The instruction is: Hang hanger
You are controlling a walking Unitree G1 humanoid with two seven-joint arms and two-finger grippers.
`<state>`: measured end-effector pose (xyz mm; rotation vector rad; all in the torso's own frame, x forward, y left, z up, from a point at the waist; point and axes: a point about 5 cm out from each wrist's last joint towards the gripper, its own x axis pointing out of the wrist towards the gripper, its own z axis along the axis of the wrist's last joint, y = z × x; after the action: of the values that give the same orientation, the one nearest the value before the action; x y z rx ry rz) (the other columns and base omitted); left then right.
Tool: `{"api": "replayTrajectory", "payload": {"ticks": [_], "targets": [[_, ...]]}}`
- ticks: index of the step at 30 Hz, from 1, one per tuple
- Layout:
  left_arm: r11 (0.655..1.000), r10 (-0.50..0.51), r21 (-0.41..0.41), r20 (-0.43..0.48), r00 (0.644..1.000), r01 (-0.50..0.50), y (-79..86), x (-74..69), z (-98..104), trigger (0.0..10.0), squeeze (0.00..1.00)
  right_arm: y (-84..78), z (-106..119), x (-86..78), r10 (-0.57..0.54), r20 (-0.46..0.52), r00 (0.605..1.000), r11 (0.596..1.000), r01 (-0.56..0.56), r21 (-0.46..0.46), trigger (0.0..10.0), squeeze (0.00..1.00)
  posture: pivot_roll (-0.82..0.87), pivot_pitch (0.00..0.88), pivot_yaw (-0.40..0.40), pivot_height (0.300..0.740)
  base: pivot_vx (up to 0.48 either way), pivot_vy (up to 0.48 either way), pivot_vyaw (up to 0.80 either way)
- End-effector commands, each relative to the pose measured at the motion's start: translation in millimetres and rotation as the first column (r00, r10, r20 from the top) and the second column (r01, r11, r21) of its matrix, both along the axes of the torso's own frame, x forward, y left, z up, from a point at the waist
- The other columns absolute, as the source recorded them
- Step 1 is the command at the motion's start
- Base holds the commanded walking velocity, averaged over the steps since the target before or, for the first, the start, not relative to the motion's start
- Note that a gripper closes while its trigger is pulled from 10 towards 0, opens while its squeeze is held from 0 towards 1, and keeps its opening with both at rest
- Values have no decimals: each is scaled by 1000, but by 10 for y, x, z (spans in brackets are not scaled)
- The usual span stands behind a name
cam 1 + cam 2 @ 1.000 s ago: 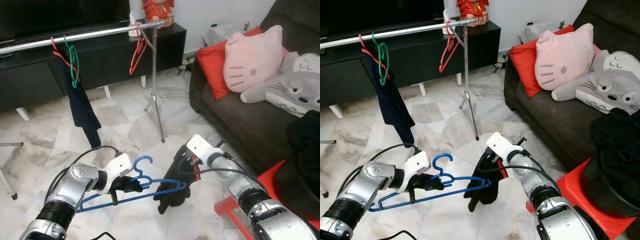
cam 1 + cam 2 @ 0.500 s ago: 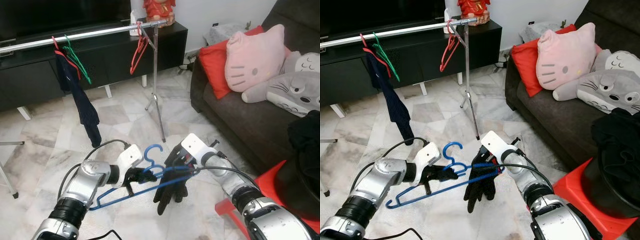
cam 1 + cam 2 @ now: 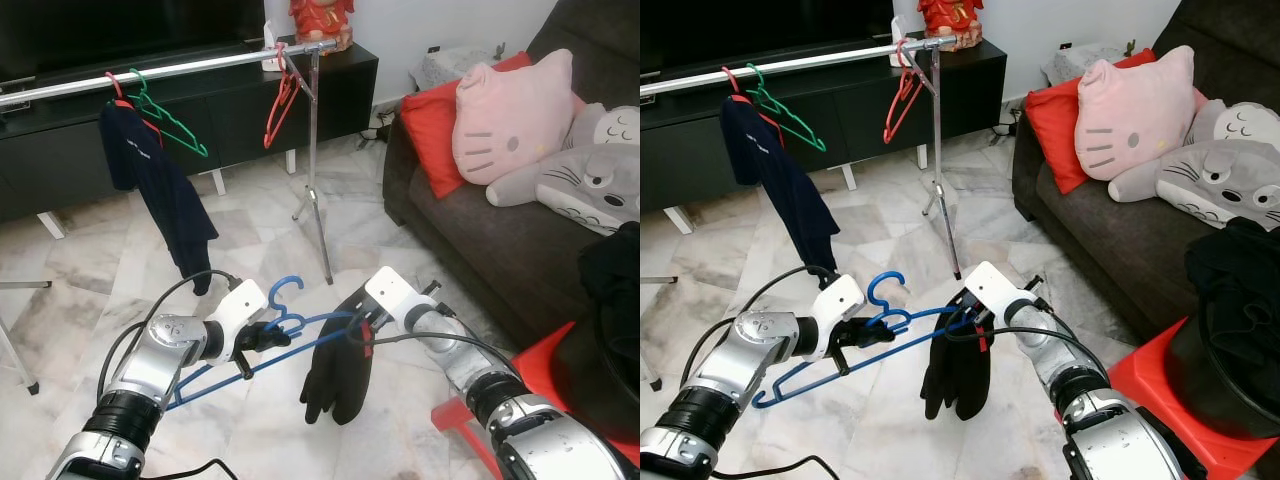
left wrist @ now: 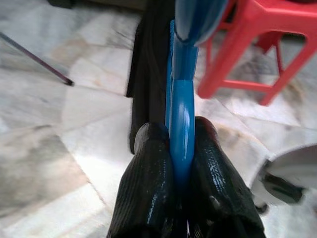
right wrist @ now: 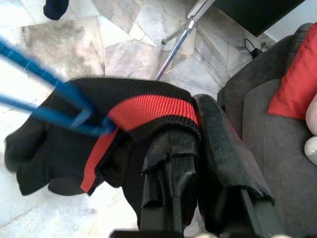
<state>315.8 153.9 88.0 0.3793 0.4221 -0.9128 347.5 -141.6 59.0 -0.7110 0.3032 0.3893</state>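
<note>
Marble-floored living room with a clothes rail (image 3: 200, 67): the left gripper (image 3: 262, 338) clamps the blue hanger (image 3: 290, 322) low above the floor, the right gripper (image 3: 970, 318) pinches the black garment (image 3: 955, 370) draped on its end; hanging on the rail remains undone.

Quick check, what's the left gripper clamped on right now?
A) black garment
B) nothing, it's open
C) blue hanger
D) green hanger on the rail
C: the left wrist view shows the left gripper with both fingers pressed against the blue hanger; the black garment sits at the hanger's far end, in the right gripper.
</note>
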Motion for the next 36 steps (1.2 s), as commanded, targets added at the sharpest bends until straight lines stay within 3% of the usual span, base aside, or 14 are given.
{"api": "replayTrajectory", "payload": {"ticks": [1, 7, 13, 16, 20, 26, 31, 36], "targets": [[999, 39, -14, 38, 999, -38, 22, 51, 38, 10000, 0, -20, 29, 22, -6, 3, 1000, 1000, 6, 6, 10000, 0, -51, 48, -12, 740, 0, 0, 0], [996, 66, -67, 65, 996, -62, -20, 82, 84, 10000, 0, 1, -14, -11, 9, -15, 1000, 1000, -9, 6, 10000, 0, -51, 47, -15, 740, 0, 0, 0], [980, -45, -196, -25, 999, 39, -178, -35, 103, 10000, 0, 73, -73, -51, 32, -58, 998, 999, -31, 29, 10000, 0, -48, 46, -14, 740, 0, 0, 0], [976, -38, -217, -20, 999, 33, -206, -20, 121, 10000, 0, 111, -69, -48, 27, -69, 997, 998, -23, 57, 10000, 0, -48, 46, -13, 740, 0, 0, 0], [990, 89, -115, 55, 994, -83, -153, 116, 87, 10000, 0, 95, -49, -27, -11, -74, 997, 996, 18, 88, 10000, 0, -47, 47, -9, 740, 0, 0, 0], [989, 144, -27, 25, 989, -144, -95, 103, -10, 10000, 0, 3, -12, 4, -87, -91, 992, 985, 99, 144, 10000, 0, -50, 48, -8, 740, 0, 0, 0], [985, 174, -9, 56, 983, -174, -98, 118, -48, 10000, 0, -28, 10, 15, -110, -98, 989, 979, 125, 161, 10000, 0, -50, 48, -6, 740, 0, 0, 0], [986, 161, -64, 65, 985, -157, -163, 117, -18, 10000, 0, 9, 35, 11, -84, -91, 992, 975, 101, 196, 10000, 0, -50, 46, -6, 740, 0, 0, 0]]}}
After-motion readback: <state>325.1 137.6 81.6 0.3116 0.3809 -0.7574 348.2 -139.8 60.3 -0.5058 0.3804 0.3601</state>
